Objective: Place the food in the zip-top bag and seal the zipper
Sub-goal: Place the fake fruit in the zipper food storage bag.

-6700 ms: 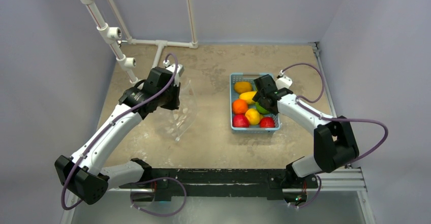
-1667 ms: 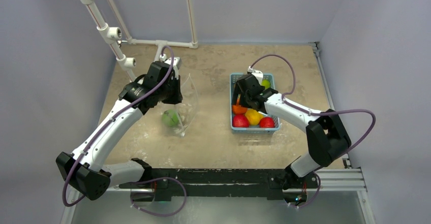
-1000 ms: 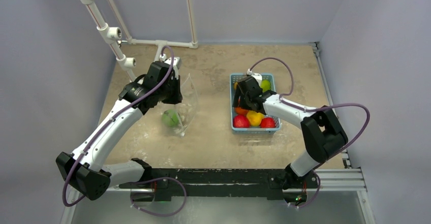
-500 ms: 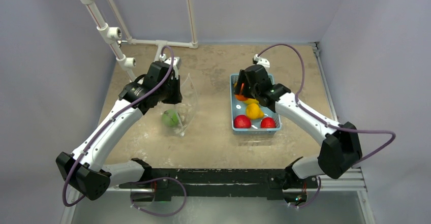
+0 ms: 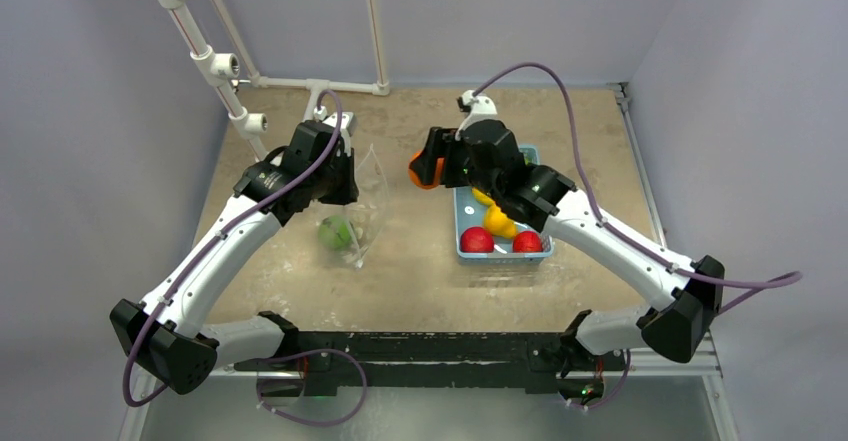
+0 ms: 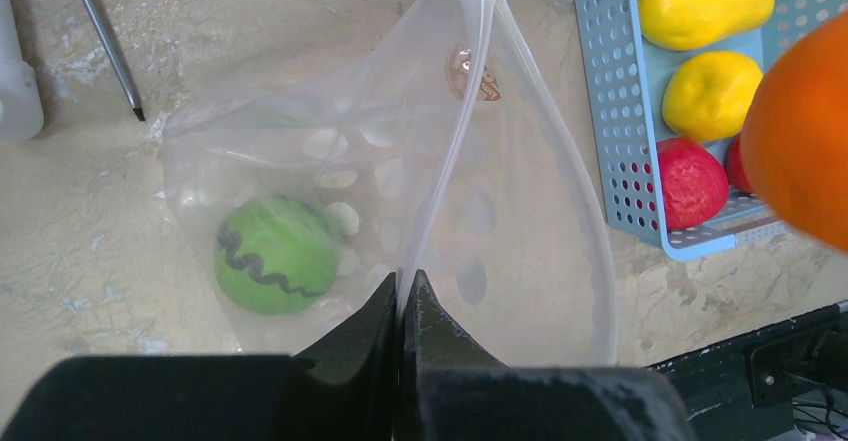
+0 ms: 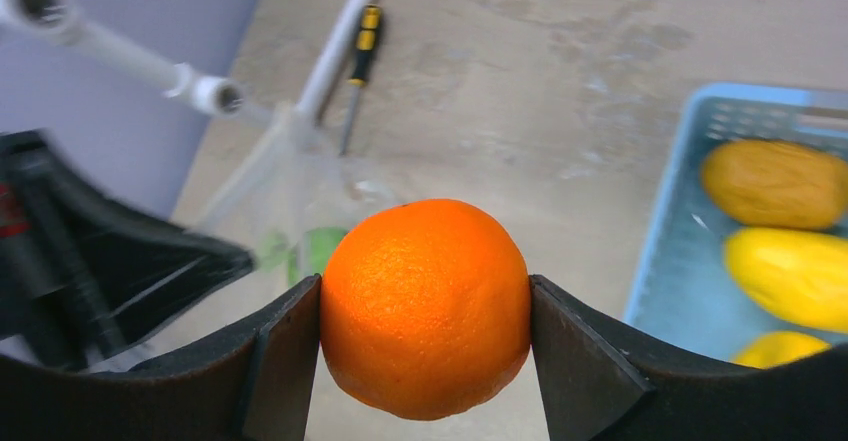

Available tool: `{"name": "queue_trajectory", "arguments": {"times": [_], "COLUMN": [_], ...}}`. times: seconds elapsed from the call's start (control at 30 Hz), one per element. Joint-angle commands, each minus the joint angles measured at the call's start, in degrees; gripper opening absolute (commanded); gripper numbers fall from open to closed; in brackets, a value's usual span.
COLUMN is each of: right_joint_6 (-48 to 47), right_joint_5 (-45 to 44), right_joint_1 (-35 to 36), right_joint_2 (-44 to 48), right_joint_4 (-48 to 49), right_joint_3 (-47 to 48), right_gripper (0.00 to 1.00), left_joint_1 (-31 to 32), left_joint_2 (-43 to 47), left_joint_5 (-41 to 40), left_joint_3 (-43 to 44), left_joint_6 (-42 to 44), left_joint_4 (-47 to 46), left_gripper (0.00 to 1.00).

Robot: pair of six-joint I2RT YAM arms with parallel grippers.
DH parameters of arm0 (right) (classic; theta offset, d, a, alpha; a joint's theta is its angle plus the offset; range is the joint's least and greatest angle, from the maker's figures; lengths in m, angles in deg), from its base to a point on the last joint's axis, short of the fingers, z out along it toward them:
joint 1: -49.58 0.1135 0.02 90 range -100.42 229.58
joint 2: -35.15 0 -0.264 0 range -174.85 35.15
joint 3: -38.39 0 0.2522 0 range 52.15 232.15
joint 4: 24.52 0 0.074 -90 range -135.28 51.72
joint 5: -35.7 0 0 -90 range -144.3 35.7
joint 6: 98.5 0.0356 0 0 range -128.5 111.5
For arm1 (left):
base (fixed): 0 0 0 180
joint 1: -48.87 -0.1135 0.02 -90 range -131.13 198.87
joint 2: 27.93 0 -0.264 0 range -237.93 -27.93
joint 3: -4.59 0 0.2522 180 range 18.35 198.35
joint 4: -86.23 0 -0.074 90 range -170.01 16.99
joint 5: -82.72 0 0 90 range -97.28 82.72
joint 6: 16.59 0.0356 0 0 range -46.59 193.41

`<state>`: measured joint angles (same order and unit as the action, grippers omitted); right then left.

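Right fingers (image 7: 285,356) pinch the orange (image 7: 425,306) from both sides, with the fruit fully between them. Change: half a second ago this orange hung over the blue basket (image 5: 461,253). Now the right arm has swung it out toward 9 o'clock. It sits in the air between basket and zip-top bag (image 5: 368,206), off the basket's 10 o'clock corner, near 3 o'clock of the bag mouth. Judging by the top view it is not over the mouth yet. In the left wrist view the orange only cuts in at the right edge.

Left fingers (image 6: 372,323) are pressed together on one lip of the bag, holding it up off the surface (image 5: 420,271), mouth gaping on the basket side. Same hold as a second ago, no shift. Zipper (image 6: 452,151) is unsealed, its two strips well apart. Striped green fruit (image 6: 275,254) lies inside the bag toward its 8 o'clock end, the only piece in there.

Left in basket: two red fruits (image 5: 477,240), yellow ones (image 5: 497,219), a brownish-orange piece (image 7: 775,183). Exact count is unclear because the arm covers the far end.

Meaning: second fruit is in transit, pick done, drop next. Judgement: the orange should travel farther toward 9 o'clock and down into the gap before release. Otherwise it may clip the raised lip and roll off across the surface. Task is early; most food is still to move and sealing is far off.
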<state>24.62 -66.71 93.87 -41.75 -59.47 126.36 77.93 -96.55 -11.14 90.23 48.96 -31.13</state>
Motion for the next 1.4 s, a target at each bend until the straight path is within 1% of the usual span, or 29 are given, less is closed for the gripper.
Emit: {"name": "queue_trajectory", "arguments": {"times": [0.0,0.23,0.37,0.5,0.8,1.0,1.1,1.13,1.2,1.23,1.33,1.37], "right_joint_6": [-2.10,-4.22,-4.78,-5.06,-4.63,-3.65,-3.34,-3.21,-3.06,-3.02,-2.65,-2.57], "right_joint_5": [2.83,6.40,7.94,8.61,6.26,3.66,1.78,1.18,0.55,0.35,-0.52,-0.69], "right_joint_1": [5.29,9.85,11.34,12.52,13.98,14.23,14.45,14.50,14.57,14.66,14.75,14.75], "right_joint_2": [-0.98,-2.87,-4.37,-6.07,-9.39,-11.34,-12.37,-12.70,-13.39,-13.51,-13.33,-13.22], "right_joint_4": [4.45,7.84,9.17,9.54,9.10,7.94,6.97,6.66,6.16,6.20,6.38,6.46], "right_joint_3": [5.66,8.70,9.34,9.40,7.29,6.03,5.94,6.01,6.17,6.20,6.28,6.36], "right_gripper": [0.02,0.04,0.05,0.05,0.05,0.09,0.16,0.25,0.35,0.42,0.70,0.77], "left_joint_1": [0.21,0.21,0.16,0.21,0.21,0.21,0.21,0.21,0.21,0.21,0.21,0.21], "left_joint_2": [1.20,1.38,1.54,1.82,2.24,2.72,3.09,3.14,3.20,3.27,3.40,3.39], "left_joint_5": [-0.76,-0.72,-0.73,-0.80,-1.11,-1.50,-1.75,-1.81,-1.85,-1.93,-2.12,-2.20], "left_joint_3": [0.44,0.50,0.59,0.76,1.87,2.21,2.65,2.88,3.21,3.34,3.62,3.58], "left_joint_6": [0.39,0.45,0.34,0.45,0.65,0.72,0.71,0.67,0.57,0.54,0.43,0.45], "left_joint_4": [-1.25,-0.99,-0.76,-0.62,0.05,0.74,1.12,1.27,1.53,1.64,1.92,2.04], "left_gripper": [0.00,0.00,0.00,0.00,0.00,0.00,0.00,0.00,0.00,0.00,0.00,0.00]}}
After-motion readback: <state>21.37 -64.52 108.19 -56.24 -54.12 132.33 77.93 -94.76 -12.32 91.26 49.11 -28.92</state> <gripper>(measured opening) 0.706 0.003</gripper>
